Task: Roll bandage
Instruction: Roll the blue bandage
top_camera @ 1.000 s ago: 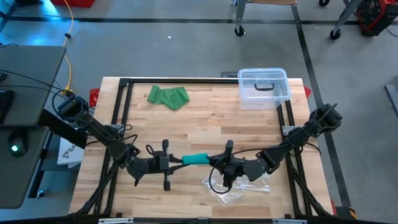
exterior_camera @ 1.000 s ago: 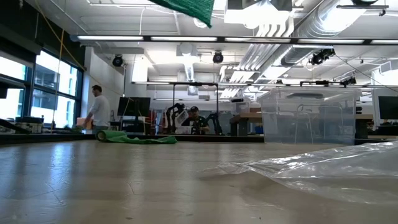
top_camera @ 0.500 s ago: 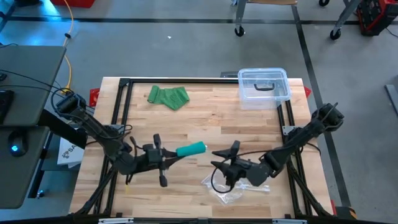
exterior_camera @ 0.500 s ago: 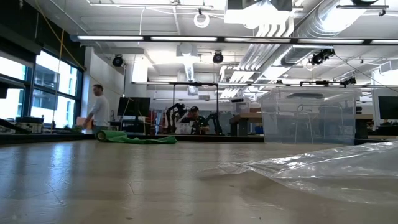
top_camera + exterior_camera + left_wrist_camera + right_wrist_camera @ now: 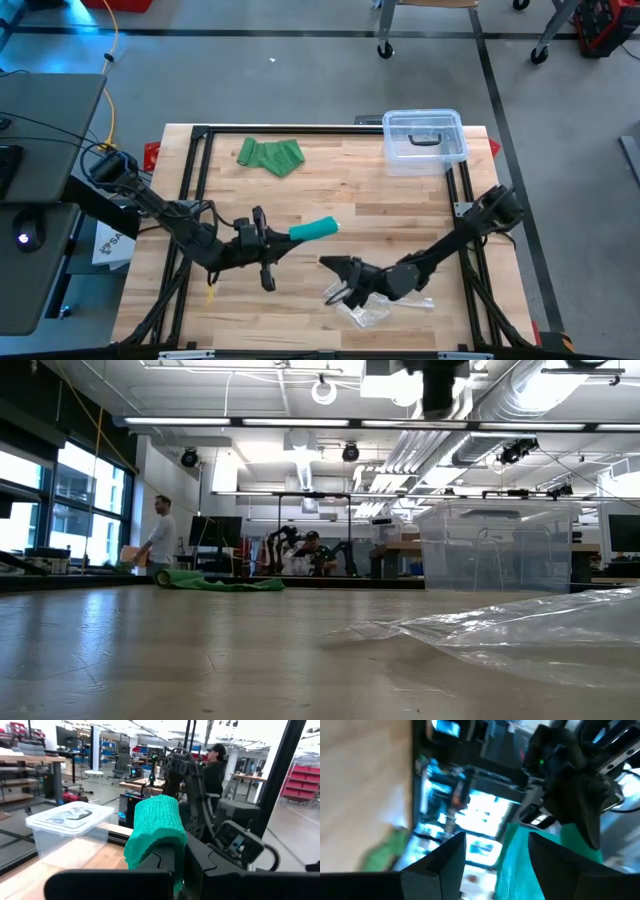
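one teal rolled bandage [image 5: 314, 230] clenched in left gripper [image 5: 272, 238], frame centre, long axis pointing right and slightly up, above released right gripper [image 5: 335, 265] lower right.

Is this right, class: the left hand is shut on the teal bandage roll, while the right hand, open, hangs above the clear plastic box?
Not quite. The high view shows the right hand open above the crumpled plastic wrapper at the table's near edge; the clear plastic box sits at the far right corner. The left hand is indeed shut on the teal bandage roll.
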Controlling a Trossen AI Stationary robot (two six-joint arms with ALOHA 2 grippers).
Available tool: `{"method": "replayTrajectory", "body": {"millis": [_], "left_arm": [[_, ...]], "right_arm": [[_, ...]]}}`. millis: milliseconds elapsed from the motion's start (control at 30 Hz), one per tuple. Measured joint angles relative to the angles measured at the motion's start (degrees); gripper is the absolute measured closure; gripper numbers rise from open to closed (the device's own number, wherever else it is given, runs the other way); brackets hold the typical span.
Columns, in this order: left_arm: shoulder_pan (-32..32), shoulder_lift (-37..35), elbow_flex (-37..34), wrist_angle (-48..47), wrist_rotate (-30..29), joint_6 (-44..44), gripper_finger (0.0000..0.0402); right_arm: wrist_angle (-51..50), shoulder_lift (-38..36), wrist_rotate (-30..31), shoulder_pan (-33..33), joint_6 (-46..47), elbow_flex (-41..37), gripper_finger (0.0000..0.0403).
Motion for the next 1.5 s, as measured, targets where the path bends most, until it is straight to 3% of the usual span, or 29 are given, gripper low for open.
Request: {"method": "replayTrajectory", "body": {"millis": [500, 600, 733, 933, 1233, 1500], "left_arm": [[1.74, 0.02, -0.04, -0.48, 4.92, -3.91, 0.0396], [1.80, 0.62, -0.07, -0.42, 5.39, -5.15, 0.0396], [1.91, 1.64, -0.07, -0.35, 6.04, -5.84, 0.0396], [1.85, 1.57, -0.09, -0.52, 2.28, -1.96, 0.0396], [1.94, 1.53, -0.13, -3.10, -0.54, 4.06, 0.0396], [2.74, 1.50, -0.13, -12.12, -1.89, 3.66, 0.0396]], "right_arm": [[6.15, 0.53, -2.39, -5.77, -4.42, 0.86, 0.0201], [6.69, 0.53, -2.36, -5.77, -4.44, 2.13, 0.0221], [6.54, 0.53, -0.20, -5.73, -3.55, 4.19, 0.0281], [-1.55, 0.44, 3.91, -4.65, 7.49, 4.92, 0.0393], [-17.46, 0.44, 1.78, -0.89, 33.81, 4.92, 0.0401], [-14.78, 0.26, 1.74, 1.89, 35.75, 5.17, 0.0402]]}}
